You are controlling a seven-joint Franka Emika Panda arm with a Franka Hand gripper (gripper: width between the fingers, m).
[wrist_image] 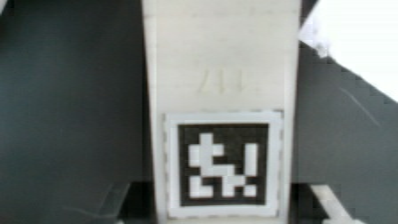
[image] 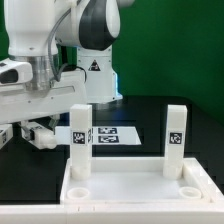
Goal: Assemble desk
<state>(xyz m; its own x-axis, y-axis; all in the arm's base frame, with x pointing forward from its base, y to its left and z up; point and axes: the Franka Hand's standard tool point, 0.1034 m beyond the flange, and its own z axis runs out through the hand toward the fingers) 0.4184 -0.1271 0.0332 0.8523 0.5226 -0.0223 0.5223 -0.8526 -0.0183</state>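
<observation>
Desk panel [image: 130,180] up front, lying flat at the table's [image: 205,115] near edge, rim up, with round sockets showing at its two near corners. Two white legs stand upright at its far corners.

Look at the one on the exterior view's left, not the gripped leg [image: 80,150]. The gripper [image: 66,131] hangs level on the exterior view's left of it and holds a third white leg, lying flat.

Over to the wrist view, and that third leg [wrist_image: 214,70] fills the middle of the picture. Its black-and-white tag [wrist_image: 222,162] faces the lens, and the fingers [wrist_image: 121,206] sit tight against its two sides, clamped on it. The foot of the standing leg on the exterior view's left is right at the panel's corner; whether it is fully down in the socket, I can't tell.

The second leg [image: 176,130] stands free at the other far corner, tag towards the camera, well apart from the arm. Between the two legs, farther back on the black table, the marker board [image: 112,136] lies flat. Behind it rises the robot's white base [image: 100,85] with its triangle sticker [image: 95,66].
</observation>
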